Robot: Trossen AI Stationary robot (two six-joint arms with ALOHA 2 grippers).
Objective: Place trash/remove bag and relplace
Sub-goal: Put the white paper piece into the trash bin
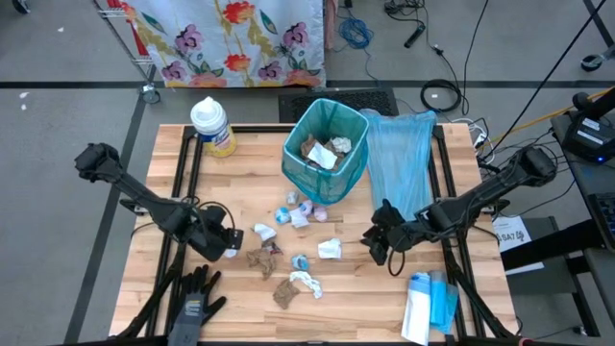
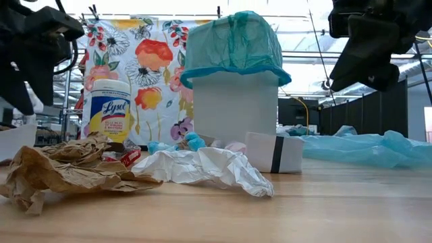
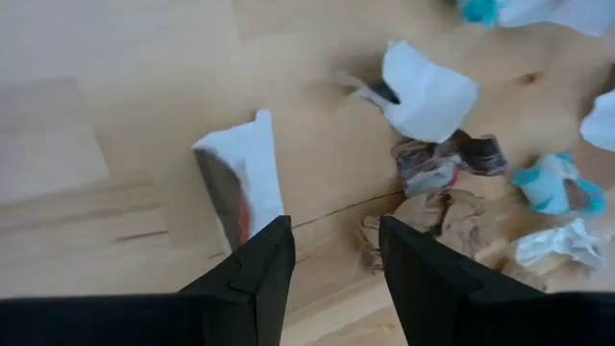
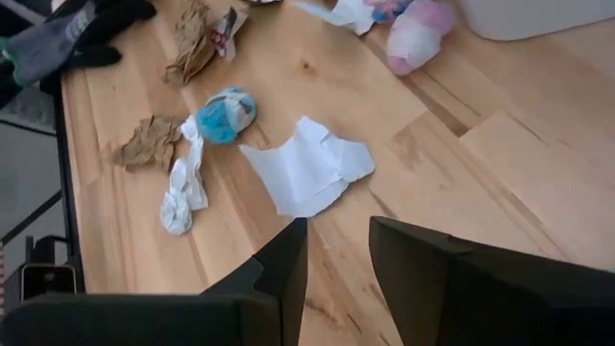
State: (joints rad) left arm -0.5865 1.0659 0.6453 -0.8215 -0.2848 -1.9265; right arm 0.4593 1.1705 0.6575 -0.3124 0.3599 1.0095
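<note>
The scattered trash lies on the counter (image 1: 154, 288) between the two arms, in front of the teal-lined trash bin (image 1: 327, 149), which already holds a few scraps. The right end effector (image 1: 377, 242) hangs well above the wood with its fingers parted and nothing between them; the flat white tissue (image 1: 330, 249) lies at its 9 o'clock in the high view, just beside it, and the right wrist view shows the same tissue (image 4: 307, 173) straight ahead of the open fingers, spread flat, its long axis running roughly across the line of approach. The left end effector (image 1: 223, 242) is likewise released and empty, fingers apart, with a white scrap (image 1: 264, 232) and a brown paper wad (image 1: 261, 259) near it at 3 and 4 o'clock; from its own wrist view a white scrap (image 3: 245, 173) lies just beyond the fingertips. The tissue is nearer the right arm, so that arm looks the likelier one to take it, with a short reach toward 9 o'clock and a drop. From there the bin stands at about 11 o'clock. A spare blue bag (image 1: 399, 159) lies flat at the bin's 3 o'clock, and the liner swap is not yet begun
</note>
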